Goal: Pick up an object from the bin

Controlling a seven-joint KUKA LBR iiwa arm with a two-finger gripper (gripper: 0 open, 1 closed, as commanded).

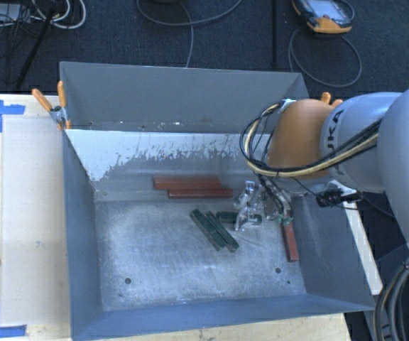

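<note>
Likely placed for the nearest pick, the hand [251,210] hangs just at 2 o'clock of the flat dark green bars [215,230]; whether it is spread or pressed together cannot be told.

Long bar [190,185] at bin [190,283] back, slanted strips [215,230] before it, hand [249,216] just right, short stick [290,243] beyond

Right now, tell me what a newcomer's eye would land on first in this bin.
The gripper hangs low over the right half of the grey bin, next to a dark green bar lying slantwise mid-floor. A long reddish-brown bar lies along the foot of the back wall, and a shorter reddish-brown piece lies by the right wall.
</note>
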